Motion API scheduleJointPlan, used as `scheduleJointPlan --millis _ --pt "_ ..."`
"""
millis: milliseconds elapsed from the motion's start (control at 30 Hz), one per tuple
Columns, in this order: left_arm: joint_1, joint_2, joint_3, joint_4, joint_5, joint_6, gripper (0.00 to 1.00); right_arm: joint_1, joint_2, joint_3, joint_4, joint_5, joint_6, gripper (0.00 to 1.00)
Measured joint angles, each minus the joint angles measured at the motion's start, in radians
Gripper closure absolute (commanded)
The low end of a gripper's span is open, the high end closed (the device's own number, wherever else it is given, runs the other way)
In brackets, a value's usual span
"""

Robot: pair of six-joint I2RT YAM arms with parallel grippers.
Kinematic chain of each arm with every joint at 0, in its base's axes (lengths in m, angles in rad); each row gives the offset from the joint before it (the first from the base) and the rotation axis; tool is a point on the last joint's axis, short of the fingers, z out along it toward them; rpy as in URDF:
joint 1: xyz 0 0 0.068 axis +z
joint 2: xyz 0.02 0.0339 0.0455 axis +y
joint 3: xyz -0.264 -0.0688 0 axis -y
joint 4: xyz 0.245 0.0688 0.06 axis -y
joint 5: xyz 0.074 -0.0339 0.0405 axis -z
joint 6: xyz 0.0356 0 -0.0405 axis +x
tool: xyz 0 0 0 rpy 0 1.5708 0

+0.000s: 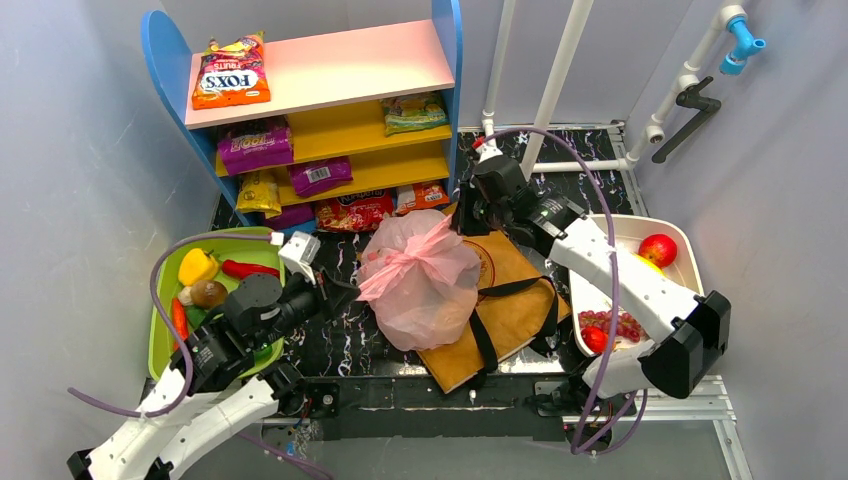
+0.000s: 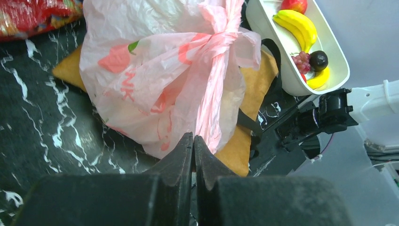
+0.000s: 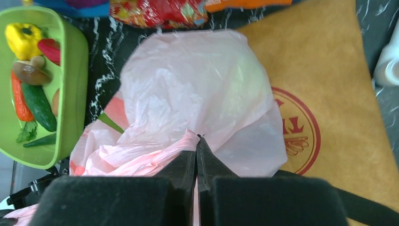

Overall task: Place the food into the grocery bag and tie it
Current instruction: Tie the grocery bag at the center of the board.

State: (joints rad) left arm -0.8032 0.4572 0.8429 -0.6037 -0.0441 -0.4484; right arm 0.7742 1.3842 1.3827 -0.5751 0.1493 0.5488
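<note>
- The grocery bag (image 1: 422,290), thin pink plastic, lay full and rounded in the middle of the black marbled table (image 1: 330,345).
- Its right half rested on a flat brown paper bag (image 1: 520,295) with black straps. Its left half rested on the table.
- The two handles were drawn together into a knot (image 1: 415,255) on top of the bag, and the pink ends fanned out around it.
- In the right wrist view a pale yellow-green shape (image 3: 235,80) showed through the plastic. What else was inside could not be made out.
- The left gripper (image 2: 194,137) sat just left of the bag, over the table, with its jaws closed on the end of a pink bag handle. The tips were close to the bag's side.
- The right gripper (image 3: 196,139) was at the far right side of the bag with its jaws closed tight. The twisted pink handle strip ran right up to its tip, but whether any plastic was pinched could not be told.
- A green tray (image 1: 160,345) at the left edge held a yellow pepper (image 1: 197,266), a mushroom (image 1: 208,293) and other vegetables.
- A white tray (image 1: 688,250) at the right held a red apple (image 1: 657,248), bananas (image 2: 297,23) and red grapes (image 1: 612,322).
- A blue-sided shelf (image 1: 350,60) at the far left carried snack packets.
</note>
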Motion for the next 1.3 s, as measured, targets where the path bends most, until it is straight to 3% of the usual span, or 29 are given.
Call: scheduleJointPlan --millis 200,333,433,500,600,733,1033,1200,1300 --pt "0.0 -0.074 -0.159 0.047 -0.038 -0.166 1.0 -0.062 0.026 -0.099 0.021 -0.079 0.033 0.99" --pt "0.0 -0.08 -0.179 0.053 -0.06 -0.205 1.0 -0.082 0.024 -0.1 0.029 -0.121 0.013 0.99" --pt "-0.001 -0.024 -0.06 -0.031 -0.097 -0.169 1.0 -0.097 0.021 -0.076 0.032 -0.22 -0.029 0.99" --pt "-0.002 0.056 0.103 -0.117 -0.138 -0.123 1.0 -0.09 0.021 -0.027 0.024 -0.269 -0.056 0.99" --pt "-0.002 0.159 0.336 -0.216 -0.206 -0.051 1.0 -0.033 0.029 0.13 0.011 -0.28 -0.116 0.99" --pt "-0.002 0.201 0.481 -0.313 -0.261 0.003 1.0 0.06 0.066 0.351 0.005 -0.29 -0.169 0.99" --pt "-0.002 0.176 0.588 -0.466 -0.413 0.063 1.0 0.172 0.314 0.671 -0.062 -0.346 -0.206 0.99" --pt "-0.002 0.112 0.574 -0.512 -0.473 0.058 1.0 0.197 0.382 0.659 -0.04 -0.36 -0.205 0.99" --pt "-0.002 0.025 0.469 -0.531 -0.491 0.018 1.0 0.195 0.364 0.523 0.052 -0.341 -0.204 0.99"
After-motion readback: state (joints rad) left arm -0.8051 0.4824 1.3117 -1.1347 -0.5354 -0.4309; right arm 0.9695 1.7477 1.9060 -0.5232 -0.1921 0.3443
